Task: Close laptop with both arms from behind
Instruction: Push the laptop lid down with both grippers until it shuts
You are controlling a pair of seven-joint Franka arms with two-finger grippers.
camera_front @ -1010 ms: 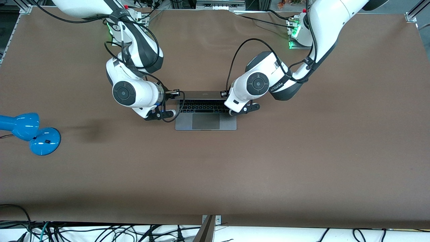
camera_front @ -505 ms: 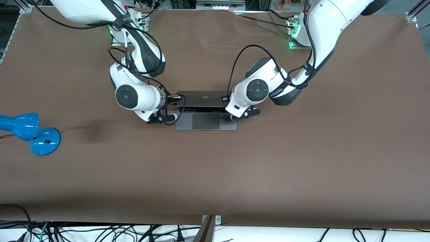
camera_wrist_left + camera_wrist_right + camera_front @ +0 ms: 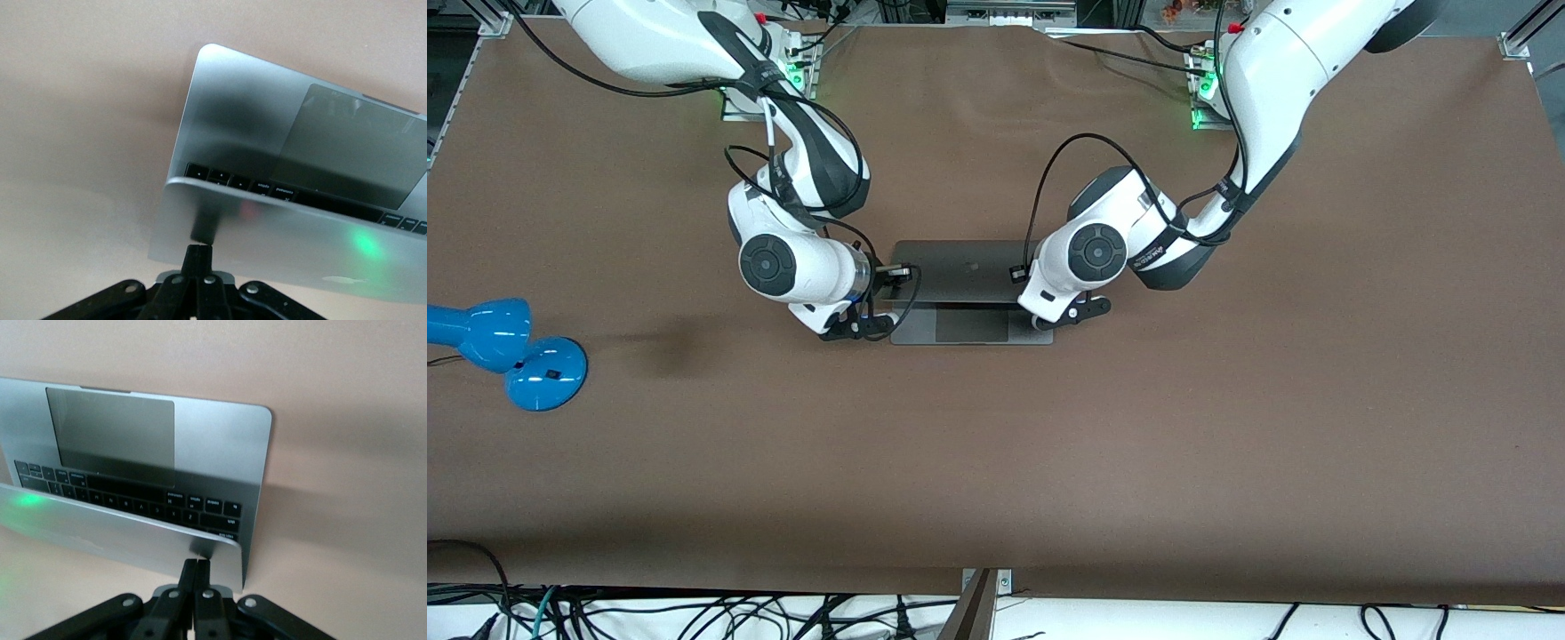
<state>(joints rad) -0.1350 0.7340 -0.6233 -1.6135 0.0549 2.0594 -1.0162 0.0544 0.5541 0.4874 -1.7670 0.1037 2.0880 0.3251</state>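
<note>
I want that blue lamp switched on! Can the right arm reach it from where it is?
Probably not right now: the right gripper, shut, presses the laptop lid, and the blue lamp sits well off toward the table's end.

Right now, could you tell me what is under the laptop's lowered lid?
Under the lid the wrist views show black keys and the trackpad. From the front, only the trackpad strip shows; the keys and screen are covered.

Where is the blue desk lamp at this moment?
In the front view the blue desk lamp sits on the table at the right arm's end, well apart from the laptop mid-table and slightly nearer the camera.
</note>
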